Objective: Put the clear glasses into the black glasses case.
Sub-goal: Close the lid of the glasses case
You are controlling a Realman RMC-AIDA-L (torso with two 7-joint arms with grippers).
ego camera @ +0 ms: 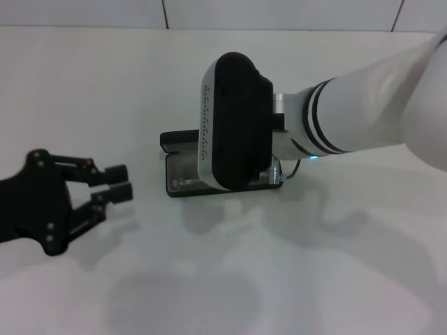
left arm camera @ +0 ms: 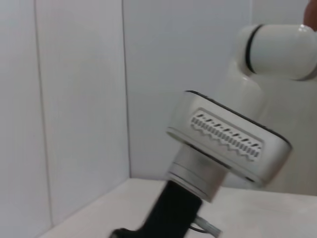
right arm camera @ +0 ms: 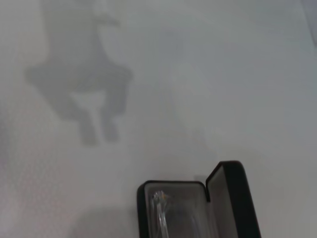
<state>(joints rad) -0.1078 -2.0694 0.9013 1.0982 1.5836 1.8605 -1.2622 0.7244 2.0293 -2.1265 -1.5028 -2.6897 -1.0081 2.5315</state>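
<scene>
The black glasses case lies open at the middle of the white table, its lid raised on the far side. The clear glasses rest inside its tray. The right wrist view looks down on the same case, with the glasses in it and the lid standing up. My right arm's wrist hovers directly over the case and hides the right gripper beneath it. My left gripper is to the left of the case, apart from it, nearly closed and holding nothing.
Bare white tabletop surrounds the case, and a tiled white wall runs along the back edge. The left wrist view shows the right arm's wrist housing and the top of its black gripper against white walls and a strip of the table. A gripper's shadow falls on the table beyond the case.
</scene>
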